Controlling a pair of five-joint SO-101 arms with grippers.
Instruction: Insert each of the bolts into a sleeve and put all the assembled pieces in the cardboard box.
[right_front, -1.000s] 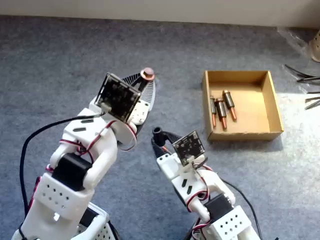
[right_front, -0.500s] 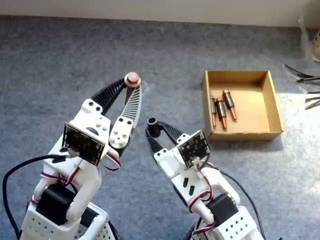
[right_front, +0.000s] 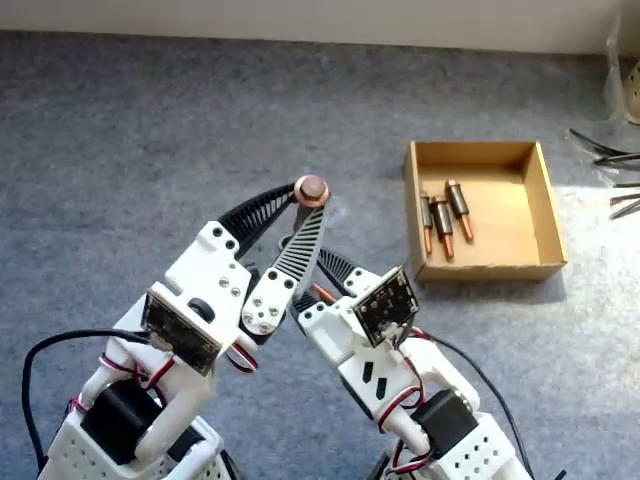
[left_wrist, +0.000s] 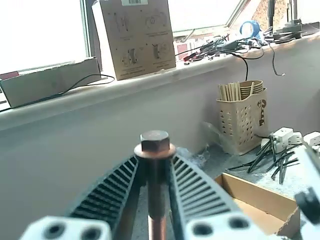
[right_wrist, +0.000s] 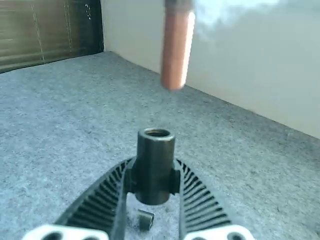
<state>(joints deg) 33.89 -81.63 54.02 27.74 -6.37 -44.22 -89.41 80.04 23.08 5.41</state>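
My left gripper (right_front: 309, 207) is shut on a copper bolt (right_front: 311, 190), held upright with its hex head up (left_wrist: 154, 143). In the right wrist view the bolt's shaft (right_wrist: 176, 47) hangs just above the mouth of a black sleeve (right_wrist: 155, 165), apart from it. My right gripper (right_wrist: 152, 176) is shut on that sleeve and holds it upright. In the high view the right gripper's fingers (right_front: 338, 268) lie under the left gripper, which hides the sleeve. The cardboard box (right_front: 548, 215) at the right holds three assembled pieces (right_front: 444, 222).
A small loose sleeve (right_wrist: 145, 219) lies on the grey carpet below my right gripper. Black tools (right_front: 610, 150) lie past the box at the right edge. A slatted basket (left_wrist: 243, 121) stands by the wall. The box corner (left_wrist: 260, 202) shows beside my left gripper.
The left arm has swung the bolt nearer and to the right, bringing it over the sleeve. The right gripper has shifted slightly and now sits under the left one.
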